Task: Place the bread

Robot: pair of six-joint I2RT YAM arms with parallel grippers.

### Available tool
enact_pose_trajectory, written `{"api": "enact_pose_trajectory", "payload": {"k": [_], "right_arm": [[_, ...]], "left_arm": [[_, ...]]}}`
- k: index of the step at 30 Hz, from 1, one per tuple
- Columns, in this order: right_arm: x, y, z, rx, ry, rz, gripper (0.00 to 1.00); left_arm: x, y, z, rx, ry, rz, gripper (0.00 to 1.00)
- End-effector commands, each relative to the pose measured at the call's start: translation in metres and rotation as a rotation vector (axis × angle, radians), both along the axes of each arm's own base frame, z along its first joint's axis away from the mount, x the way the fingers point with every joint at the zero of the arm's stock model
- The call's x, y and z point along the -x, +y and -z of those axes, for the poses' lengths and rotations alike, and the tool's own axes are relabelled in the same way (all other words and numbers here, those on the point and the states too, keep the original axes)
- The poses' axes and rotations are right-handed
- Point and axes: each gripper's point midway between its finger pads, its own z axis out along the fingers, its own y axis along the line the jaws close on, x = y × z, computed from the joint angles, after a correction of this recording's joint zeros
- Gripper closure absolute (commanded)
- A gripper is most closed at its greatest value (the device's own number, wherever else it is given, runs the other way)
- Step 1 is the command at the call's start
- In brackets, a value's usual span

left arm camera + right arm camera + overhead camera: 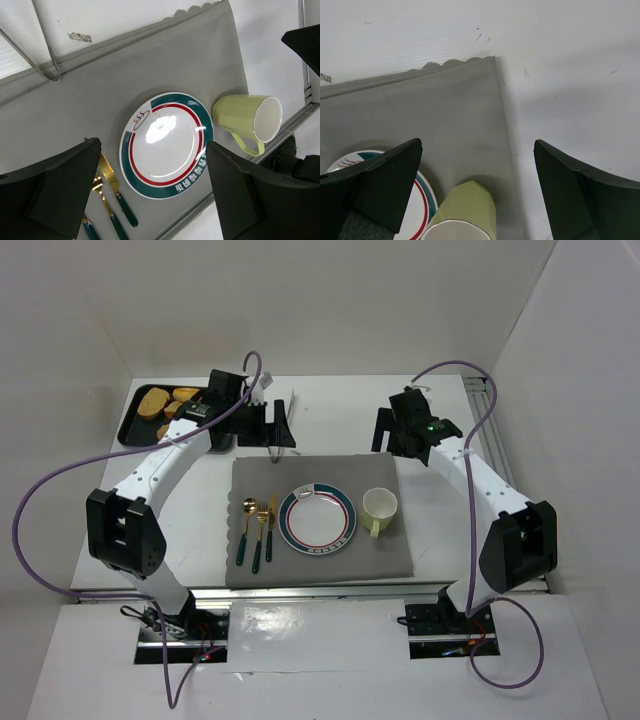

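The bread (165, 429) sits in several pieces in the tray (127, 426) in the far left corner. It lies to the left of the left gripper (154, 147), which is spread wide, empty and facing the plate (176, 187), so I judge it must turn away from the plate first. The right gripper (478, 145), also spread and empty, is well apart from it. The bread shows as several orange-brown pieces, the larger ones with a visible long axis
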Motion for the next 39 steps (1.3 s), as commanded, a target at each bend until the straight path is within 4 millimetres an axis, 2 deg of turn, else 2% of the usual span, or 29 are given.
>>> {"api": "enact_pose_trajectory", "payload": {"k": [1,3,5,6,9,11,12,13,14,15,16,17,19,20,22,23,26,27,28,30,33,34,35,38,39], "right_arm": [[-0.006,0.001,-0.017,-0.029,-0.073,-0.002,0.00],[-0.005,0.000,-0.020,-0.032,-0.082,-0.002,0.00],[-0.003,-0.003,-0.018,-0.020,-0.072,0.006,0.00],[-0.004,-0.004,-0.016,-0.009,-0.063,0.013,0.00],[-0.006,-0.003,-0.011,-0.008,-0.043,0.019,0.00],[-0.006,-0.001,-0.010,-0.016,-0.040,0.012,0.00],[-0.006,-0.001,-0.010,-0.016,-0.040,0.012,0.00],[-0.005,0.000,-0.010,-0.022,-0.038,0.006,0.00],[-0.005,0.000,-0.014,-0.025,-0.046,0.005,0.00],[-0.005,0.000,-0.011,-0.026,-0.048,0.005,0.00],[-0.002,0.001,-0.011,-0.035,-0.046,-0.003,0.00],[-0.004,0.002,-0.013,-0.038,-0.056,-0.003,0.00],[-0.003,0.000,-0.009,-0.041,-0.046,0.000,0.00],[-0.003,0.000,-0.009,-0.041,-0.046,0.000,0.00],[-0.006,0.001,-0.010,-0.042,-0.049,0.000,0.00],[-0.004,-0.002,-0.009,-0.030,-0.042,0.008,0.00],[-0.004,-0.002,-0.009,-0.030,-0.041,0.008,0.00],[-0.004,-0.002,-0.009,-0.030,-0.041,0.008,0.00],[-0.006,-0.002,-0.010,-0.027,-0.050,0.002,0.00],[-0.006,0.000,-0.007,-0.032,-0.038,-0.006,0.00],[-0.006,0.002,-0.003,-0.030,-0.026,-0.020,0.00],[-0.008,0.003,0.000,-0.030,-0.025,-0.020,0.00],[-0.008,0.005,0.004,-0.035,-0.012,-0.028,0.00],[-0.009,0.005,0.006,-0.031,0.000,-0.028,0.00],[-0.009,0.005,0.006,-0.031,0.000,-0.028,0.00]], "left_arm": [[-0.007,0.007,-0.021,-0.016,-0.077,-0.014,0.01],[-0.007,0.017,-0.013,-0.071,-0.059,-0.060,0.01],[-0.010,0.020,-0.013,-0.103,-0.053,-0.092,0.01],[-0.012,0.030,-0.007,-0.157,-0.042,-0.122,0.01],[-0.016,0.026,0.004,-0.254,-0.030,-0.133,0.02],[-0.021,0.034,0.014,-0.338,-0.009,-0.185,0.01],[-0.031,0.032,0.025,-0.375,0.012,-0.206,0.01],[-0.033,0.044,0.034,-0.435,0.047,-0.269,0.01],[-0.037,0.047,0.041,-0.462,0.070,-0.291,0.01],[-0.046,0.048,0.037,-0.474,0.064,-0.319,0.01],[-0.052,0.053,0.058,-0.530,0.104,-0.340,0.01],[-0.060,0.057,0.058,-0.536,0.105,-0.365,0.01],[-0.066,0.055,0.071,-0.550,0.129,-0.359,0.01],[-0.072,0.057,0.087,-0.559,0.161,-0.372,0.01],[-0.083,0.051,0.091,-0.544,0.158,-0.366,0.01],[-0.086,0.052,0.106,-0.544,0.199,-0.371,0.01],[-0.098,0.042,0.112,-0.509,0.205,-0.377,0.01],[-0.101,0.039,0.125,-0.510,0.226,-0.366,0.01],[-0.111,0.041,0.123,-0.499,0.212,-0.380,0.01],[-0.115,0.039,0.132,-0.496,0.233,-0.396,0.01],[-0.135,0.045,0.148,-0.529,0.220,-0.431,0.01],[-0.145,0.044,0.145,-0.521,0.198,-0.453,0.01],[-0.146,0.048,0.161,-0.549,0.220,-0.466,0.01],[-0.154,0.055,0.166,-0.532,0.228,-0.507,0.01],[-0.155,0.051,0.173,-0.516,0.238,-0.494,0.01]]}}
